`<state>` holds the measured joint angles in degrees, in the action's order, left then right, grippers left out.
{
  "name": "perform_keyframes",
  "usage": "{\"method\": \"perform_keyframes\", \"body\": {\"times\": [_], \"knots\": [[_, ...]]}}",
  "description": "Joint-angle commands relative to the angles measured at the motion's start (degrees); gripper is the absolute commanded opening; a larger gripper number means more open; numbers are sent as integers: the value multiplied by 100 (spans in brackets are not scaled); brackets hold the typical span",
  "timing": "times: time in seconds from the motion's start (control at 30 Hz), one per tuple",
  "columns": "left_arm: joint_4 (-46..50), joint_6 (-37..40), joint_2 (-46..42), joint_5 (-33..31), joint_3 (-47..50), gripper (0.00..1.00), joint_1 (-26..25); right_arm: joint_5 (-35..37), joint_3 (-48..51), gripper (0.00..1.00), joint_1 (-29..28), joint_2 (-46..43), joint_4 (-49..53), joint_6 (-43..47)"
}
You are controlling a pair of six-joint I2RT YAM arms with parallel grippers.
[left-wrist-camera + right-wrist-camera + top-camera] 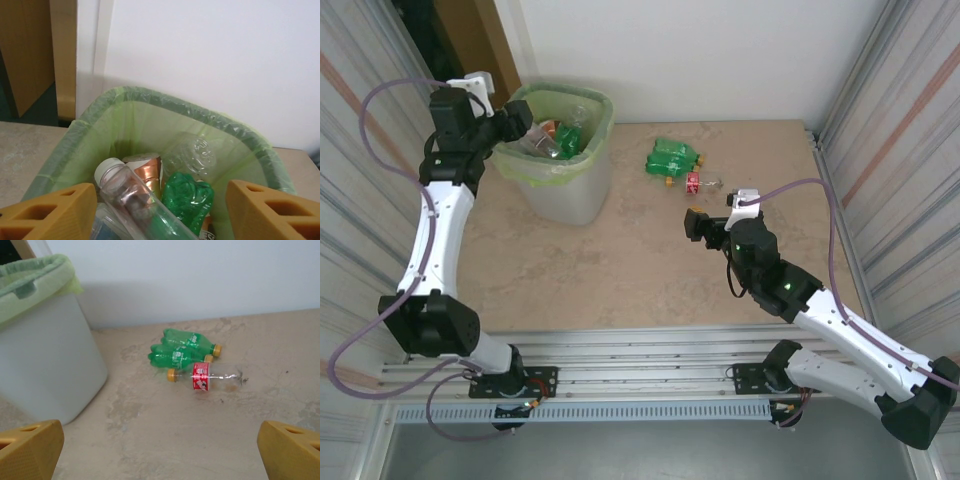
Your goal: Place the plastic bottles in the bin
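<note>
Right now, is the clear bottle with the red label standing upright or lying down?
Lying down. The clear bottle rests on its side on the table, next to two green bottles, outside the bin.

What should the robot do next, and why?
Probably the right gripper should ease forward to the red-labelled clear bottle, the nearest of three on the table: its jaws stand open and empty, and the left gripper is over the bin.
</note>
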<state>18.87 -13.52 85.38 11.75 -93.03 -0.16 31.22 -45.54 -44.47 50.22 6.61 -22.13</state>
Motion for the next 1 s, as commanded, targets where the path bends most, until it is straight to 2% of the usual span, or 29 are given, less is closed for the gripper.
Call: {"method": "perform_keyframes", "body": {"times": [0.0,0.1,0.23,0.7,0.83,0.97], "knots": [[77,501,-115,-161,30,64,-311,-47,-240,97,35,5,20,-160],[449,977,-27,-657,-109,59,-621,-9,-294,98,28,41,105,-197],[760,1301,129,-1125,-174,57,-822,112,-358,98,37,34,261,-260],[1766,1749,938,-2272,-750,61,-878,338,-535,98,361,191,699,-739],[1800,1736,972,-2357,-790,61,-880,324,-770,97,572,421,981,-882],[1656,1669,849,-2039,-771,61,-882,270,-1126,97,922,826,1447,-1095]]}}
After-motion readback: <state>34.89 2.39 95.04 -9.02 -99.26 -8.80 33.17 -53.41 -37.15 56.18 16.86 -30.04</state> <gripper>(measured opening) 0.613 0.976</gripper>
